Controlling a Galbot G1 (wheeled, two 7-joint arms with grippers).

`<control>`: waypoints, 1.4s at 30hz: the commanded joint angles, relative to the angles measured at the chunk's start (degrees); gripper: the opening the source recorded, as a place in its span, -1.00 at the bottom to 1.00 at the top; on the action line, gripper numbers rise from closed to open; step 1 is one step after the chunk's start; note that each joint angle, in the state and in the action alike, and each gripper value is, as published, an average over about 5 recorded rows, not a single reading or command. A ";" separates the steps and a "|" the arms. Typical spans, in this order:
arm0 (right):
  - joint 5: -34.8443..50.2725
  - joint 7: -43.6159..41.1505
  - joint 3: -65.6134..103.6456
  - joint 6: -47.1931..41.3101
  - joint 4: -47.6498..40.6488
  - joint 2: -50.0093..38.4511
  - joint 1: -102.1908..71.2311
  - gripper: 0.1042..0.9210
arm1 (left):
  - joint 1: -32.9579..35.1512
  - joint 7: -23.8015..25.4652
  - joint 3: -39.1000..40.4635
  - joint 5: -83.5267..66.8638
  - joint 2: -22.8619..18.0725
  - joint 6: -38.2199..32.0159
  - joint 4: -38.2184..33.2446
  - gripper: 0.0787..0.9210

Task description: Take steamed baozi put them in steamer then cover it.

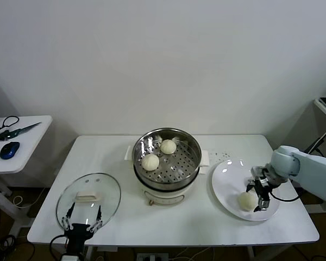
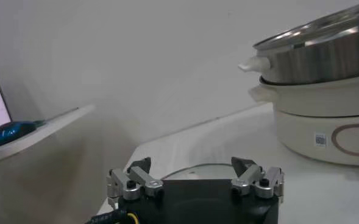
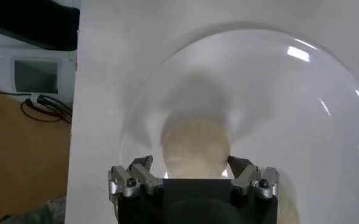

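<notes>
Loading in progress: two baozi in, two visible on the plate, lid off.

You have two steamed baozi (image 1: 151, 161) (image 1: 168, 146) in the steamer (image 1: 191, 142). Your right gripper (image 1: 258, 195) straddles a third baozi (image 1: 246, 201) on the white plate (image 1: 226, 178), fingers apart, not yet clamped. Left gripper (image 1: 83, 219) waits open by the glass lid (image 1: 106, 185). A fourth bun is partly visible; covering remains.

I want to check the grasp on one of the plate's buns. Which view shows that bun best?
The right wrist view: the bun sits large between the open right gripper fingers. The head view shows it small on the plate. The left wrist view misses it.
</notes>
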 commanded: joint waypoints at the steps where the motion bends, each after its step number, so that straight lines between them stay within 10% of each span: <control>1: -1.94 0.07 3.48 0.28 -2.96 2.49 -4.01 0.76 | 0.14 -0.03 -0.03 0.23 -0.02 -0.11 0.16 0.77; 25: -1.40 -0.79 -0.73 4.15 -3.02 2.63 2.66 0.53 | 0.00 -0.05 0.26 0.42 -0.08 0.03 -0.15 0.77; 42: -13.30 -3.77 -19.81 40.48 3.30 17.50 43.62 0.51 | 0.10 0.24 0.72 0.39 0.23 0.37 -1.15 0.77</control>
